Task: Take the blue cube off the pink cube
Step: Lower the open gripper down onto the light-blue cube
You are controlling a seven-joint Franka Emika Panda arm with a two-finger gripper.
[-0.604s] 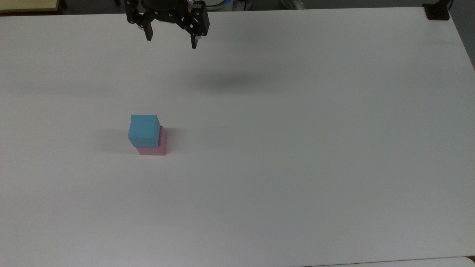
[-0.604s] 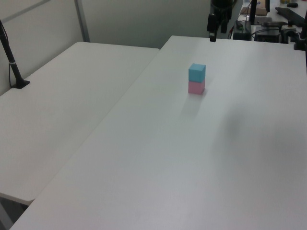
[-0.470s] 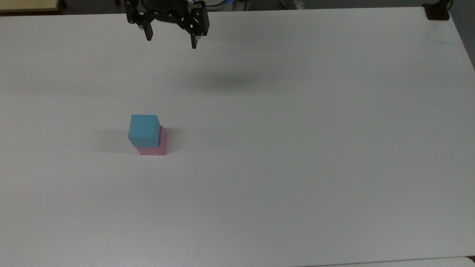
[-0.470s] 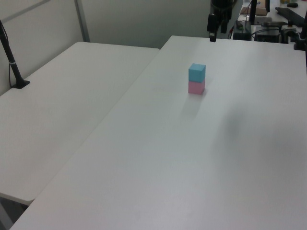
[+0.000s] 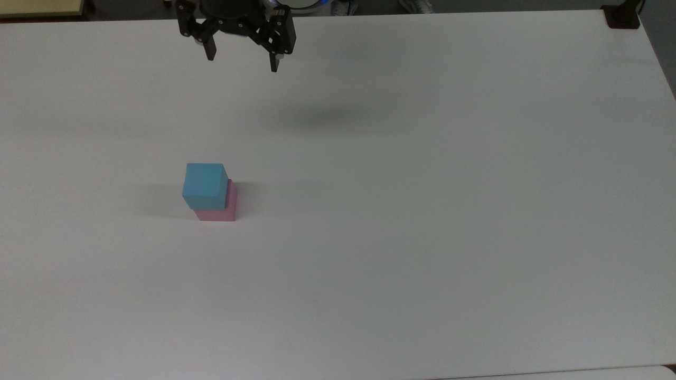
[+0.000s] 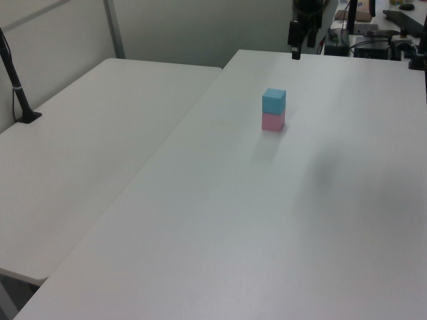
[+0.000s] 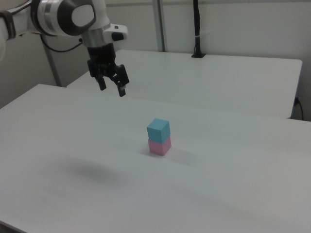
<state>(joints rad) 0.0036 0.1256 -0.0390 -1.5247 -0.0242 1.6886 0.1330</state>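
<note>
While the stack stands untouched on the white table, these lines run from the top view's left to the top view's right.

Blue cube: the blue cube sits squarely on the pink one, left of the table's middle in the top view; its top face is bare and nothing touches it.

Pink cube: the pink cube rests on the table under the blue cube, with a strip of it showing on the top view's right and lower sides.

Gripper: the gripper hangs high above the table's far edge, well apart from the stack and a little to the top view's right of it.

Jaws: spread wide, the two black fingers pointing down with nothing between them.

Shadow: a soft dark patch lies on the table right of the gripper, probably the arm's own shadow.

Right view: the arm reaches in from the right view's upper left, and the gripper is up and left of the cubes.
</note>
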